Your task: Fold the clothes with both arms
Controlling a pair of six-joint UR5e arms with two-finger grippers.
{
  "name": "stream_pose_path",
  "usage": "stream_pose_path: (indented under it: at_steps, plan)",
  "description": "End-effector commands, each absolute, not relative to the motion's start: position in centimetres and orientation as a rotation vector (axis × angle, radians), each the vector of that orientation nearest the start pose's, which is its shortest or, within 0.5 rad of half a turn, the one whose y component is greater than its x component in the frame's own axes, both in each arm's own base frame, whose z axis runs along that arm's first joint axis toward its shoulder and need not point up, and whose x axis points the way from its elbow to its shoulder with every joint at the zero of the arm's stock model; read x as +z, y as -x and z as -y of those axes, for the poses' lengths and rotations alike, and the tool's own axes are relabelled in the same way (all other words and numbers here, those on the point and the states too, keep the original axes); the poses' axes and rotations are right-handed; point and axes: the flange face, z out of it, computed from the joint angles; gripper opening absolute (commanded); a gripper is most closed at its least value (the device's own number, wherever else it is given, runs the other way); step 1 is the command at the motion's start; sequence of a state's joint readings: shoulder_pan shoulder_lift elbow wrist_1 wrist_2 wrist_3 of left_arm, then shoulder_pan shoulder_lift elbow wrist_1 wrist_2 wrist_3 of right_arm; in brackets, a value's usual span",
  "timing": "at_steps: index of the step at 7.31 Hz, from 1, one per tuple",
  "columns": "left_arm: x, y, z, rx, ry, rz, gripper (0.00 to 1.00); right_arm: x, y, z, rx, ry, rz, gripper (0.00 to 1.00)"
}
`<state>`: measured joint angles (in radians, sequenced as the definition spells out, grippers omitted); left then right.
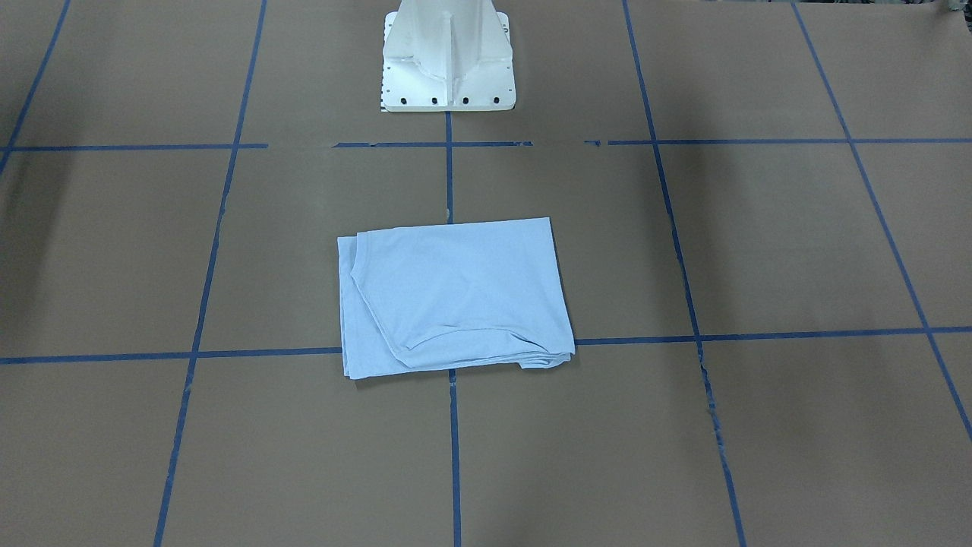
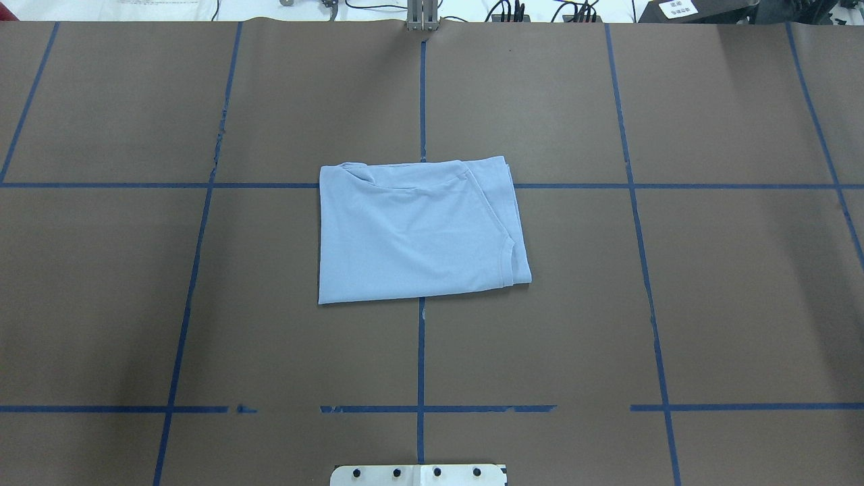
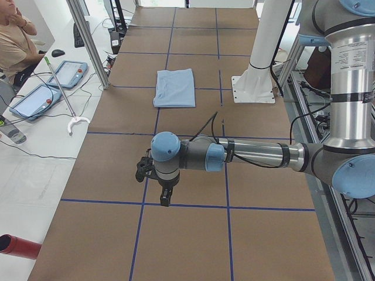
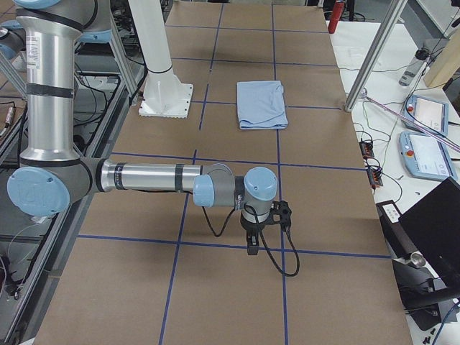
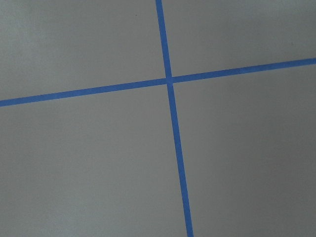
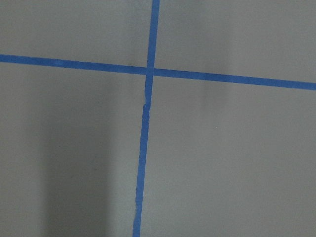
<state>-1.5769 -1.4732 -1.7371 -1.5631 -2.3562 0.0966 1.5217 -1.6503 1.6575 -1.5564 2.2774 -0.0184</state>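
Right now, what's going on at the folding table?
Nothing holds the light blue T-shirt; it lies folded in a rough rectangle mid-table, near the white pedestal. The left hand and right hand hang over the brown paper toward opposite table ends, far from it. Open or shut: can't tell.

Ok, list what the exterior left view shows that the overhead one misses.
Only exterior left: the left arm, its hand over the table, and a seated person. Only overhead: a dark box with a white label at the far edge. Both: the folded T-shirt on the brown table with blue tape lines.
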Motion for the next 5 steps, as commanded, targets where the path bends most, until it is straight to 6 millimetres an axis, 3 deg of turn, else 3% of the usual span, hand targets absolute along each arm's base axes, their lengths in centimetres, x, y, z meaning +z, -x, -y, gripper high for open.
stream_pose_path:
  at_steps: [1, 5]
  plan:
    - [62.55, 6.56, 45.22, 0.106, -0.092, -0.782, 1.00, 65.67, -4.60, 46.24, -0.071, -0.009, 0.708, 1.00]
    - [62.93, 6.56, 45.18, 0.104, -0.085, -0.782, 1.00, 65.73, -4.51, 46.24, -0.072, -0.007, 0.709, 1.00]
